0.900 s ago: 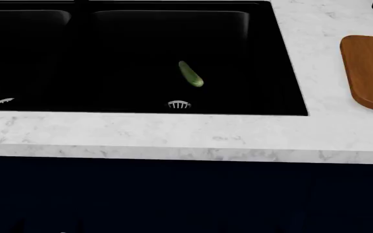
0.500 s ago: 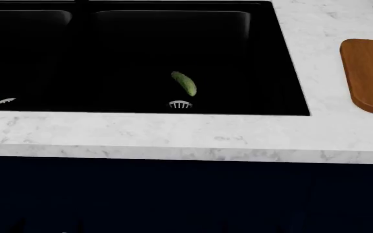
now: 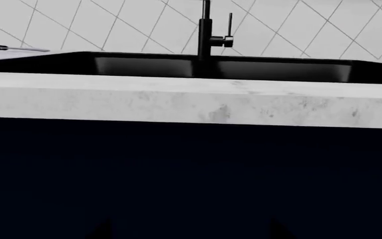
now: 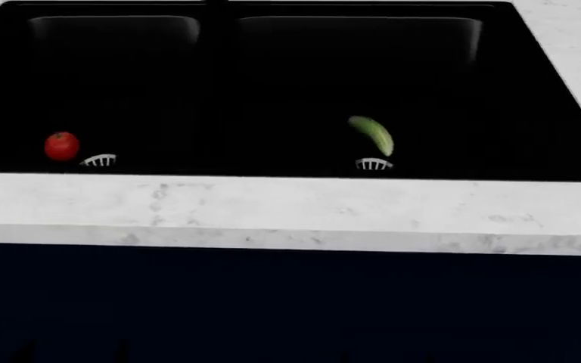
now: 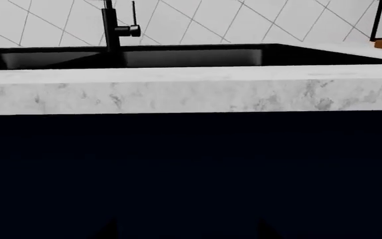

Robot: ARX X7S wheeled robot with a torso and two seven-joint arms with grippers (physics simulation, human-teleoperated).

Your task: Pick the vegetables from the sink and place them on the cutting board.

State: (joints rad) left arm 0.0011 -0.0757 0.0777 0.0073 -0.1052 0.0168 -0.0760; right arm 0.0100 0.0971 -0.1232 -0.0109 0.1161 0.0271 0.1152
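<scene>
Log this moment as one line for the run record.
stage: before pickup | tomato: left basin, beside drain | cucumber: right basin, by drain | sink: holds both | cutting board: not in head view | grippers: open, tips faintly in view

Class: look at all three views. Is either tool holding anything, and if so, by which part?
Nothing is held. The cucumber and tomato both lie loose in the sink; both tools are open, their tips faintly in view.

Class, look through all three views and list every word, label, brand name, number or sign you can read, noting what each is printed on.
None: no view shows any readable text.
The matte black double-basin sink, tall black faucet, white marbled countertop and white diagonal wall tiles are all unmarked.
</scene>
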